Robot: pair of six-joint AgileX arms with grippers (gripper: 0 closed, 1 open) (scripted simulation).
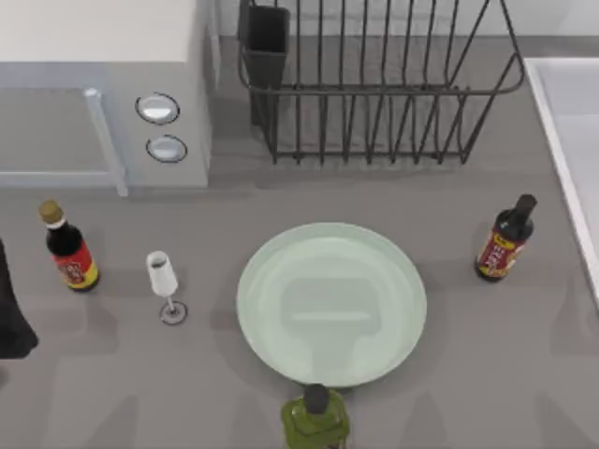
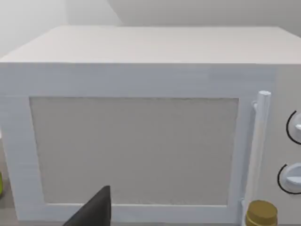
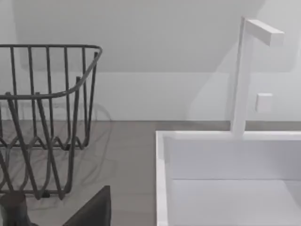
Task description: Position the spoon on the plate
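The pale mint-green plate (image 1: 331, 304) lies flat at the middle of the table with nothing on it. The spoon is out of view. My left gripper (image 1: 11, 313) is a dark shape at the table's left edge, beside a red-labelled bottle; a dark part of it (image 2: 94, 212) juts in low in the left wrist view, facing the microwave door. A dark part of my right gripper (image 3: 94, 209) shows low in the right wrist view, between the dish rack and the sink.
A white microwave (image 1: 94, 94) stands back left, a wire dish rack (image 1: 374, 94) back centre, a white sink (image 1: 571, 140) at the right. Around the plate stand a small wine glass (image 1: 165, 281), a red-labelled bottle (image 1: 70, 248), a dark bottle (image 1: 505, 238) and a green bottle (image 1: 316, 419).
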